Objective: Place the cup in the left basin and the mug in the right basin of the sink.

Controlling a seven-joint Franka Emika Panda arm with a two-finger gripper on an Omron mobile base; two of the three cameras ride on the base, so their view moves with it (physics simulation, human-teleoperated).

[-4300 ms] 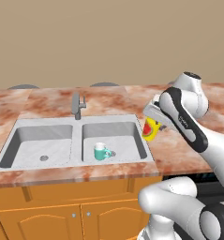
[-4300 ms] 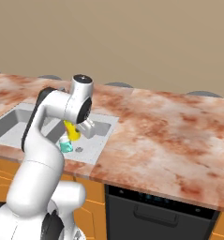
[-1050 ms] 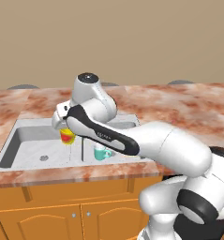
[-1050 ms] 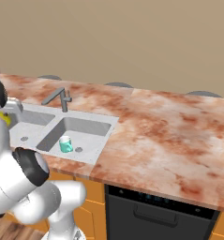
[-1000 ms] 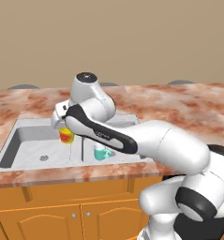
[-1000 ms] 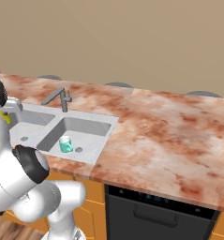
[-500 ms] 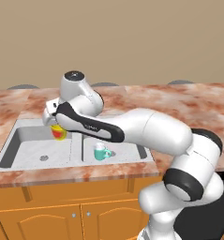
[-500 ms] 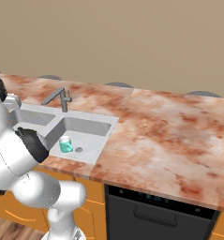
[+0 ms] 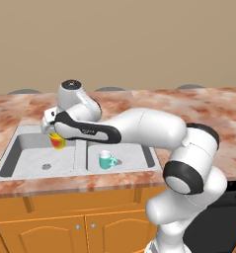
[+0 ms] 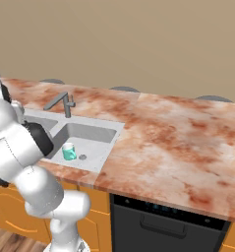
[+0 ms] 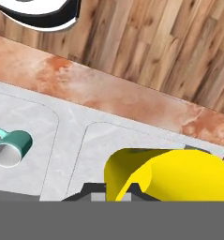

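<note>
Marble-look countertop runs the whole wall over orange cabinets, with the sink (image 9: 20,170) cut into it. Going left to right: the left basin (image 9: 33,160) has just its drain hole in it, and the gripper (image 9: 54,137) hangs over its back edge with the fingers clamped tight on the yellow cup (image 9: 57,141), so the cup isn't down yet. The hand view looks past the cup at that basin's floor. Next over, the teal mug (image 9: 107,160) already stands upright in the right basin (image 9: 132,154), so that half looks done. What's left is probably just lowering the cup and letting go. The faucet (image 10: 61,103) stands behind the divider, just beside the arm, so it's the one thing to mind. Further right is bare counter with a dark dishwasher (image 10: 163,226) below.
</note>
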